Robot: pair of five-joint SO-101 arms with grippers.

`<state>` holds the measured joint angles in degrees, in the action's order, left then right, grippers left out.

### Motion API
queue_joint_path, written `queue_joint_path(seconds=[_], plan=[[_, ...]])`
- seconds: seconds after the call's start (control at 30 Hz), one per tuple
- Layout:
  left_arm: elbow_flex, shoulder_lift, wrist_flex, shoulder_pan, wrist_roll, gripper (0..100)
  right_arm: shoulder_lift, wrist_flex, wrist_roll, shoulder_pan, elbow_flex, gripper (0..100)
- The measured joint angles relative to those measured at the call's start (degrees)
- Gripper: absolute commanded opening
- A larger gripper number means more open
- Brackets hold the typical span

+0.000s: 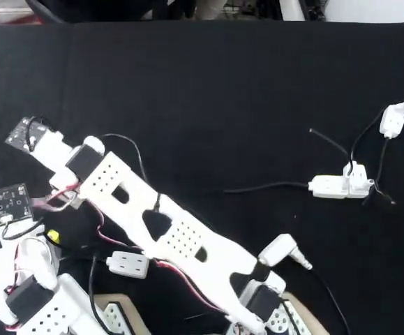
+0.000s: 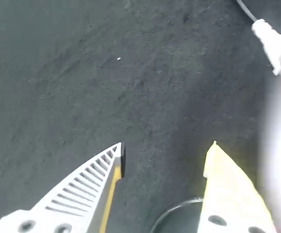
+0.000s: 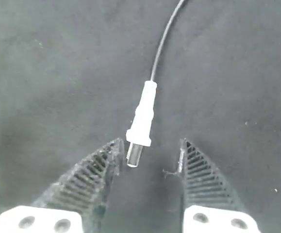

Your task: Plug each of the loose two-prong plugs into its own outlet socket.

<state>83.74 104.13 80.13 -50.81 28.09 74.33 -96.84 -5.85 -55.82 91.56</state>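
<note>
Black table (image 1: 202, 84) with plugs and socket blocks; left pincer (image 2: 167, 145) and right pincer (image 3: 152, 145) both open.
A long white arm (image 1: 167, 223) lies slantwise over the table's near left part. One white socket block (image 1: 128, 264) sits just beside it, and another (image 1: 331, 186) lies well apart at the right among black cables (image 1: 264, 187). A loose white plug (image 1: 285, 251) lies near the arm's near end, and another (image 1: 395, 118) at the far right. The right pincer is partly open and grips nothing; a plug (image 3: 141, 121) lies on the table between its tips, prongs toward it. The left pincer is wide open and empty, with a plug (image 2: 273, 43) well ahead.
</note>
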Motion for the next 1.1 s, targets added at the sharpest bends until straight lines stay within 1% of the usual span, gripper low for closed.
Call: queue_joint_path(seconds=[0.13, 0.43, 0.53, 0.8, 0.97, 1.03, 1.1], plan=[[0.0, 0.0, 0.0, -2.2, 0.0, 27, 1.5, 0.0, 0.0, 0.0, 0.0, 18.8], [-0.9, 0.0, 0.0, -11.7, -0.2, 27, 4.2, 0.6, 0.0, -0.3, 1.0, 18.8], [-1.7, 0.0, 0.0, -13.5, -0.4, 27, 4.3, 0.6, 0.0, -0.7, 1.2, 18.8], [-1.8, 0.0, 0.0, -13.8, -0.4, 27, 4.9, 7.0, 0.0, -0.8, 1.4, 18.8], [-1.8, 0.0, 0.0, -13.8, -0.4, 27, 7.4, 7.9, 0.0, -0.8, 1.3, 18.7], [-1.8, 0.0, 0.0, -13.8, -0.4, 27, 7.5, 7.9, 0.0, -0.8, 1.3, 16.5], [-1.8, 0.0, 0.0, -13.8, -0.4, 27, 7.6, 7.9, 0.0, -0.8, 1.3, 10.0]])
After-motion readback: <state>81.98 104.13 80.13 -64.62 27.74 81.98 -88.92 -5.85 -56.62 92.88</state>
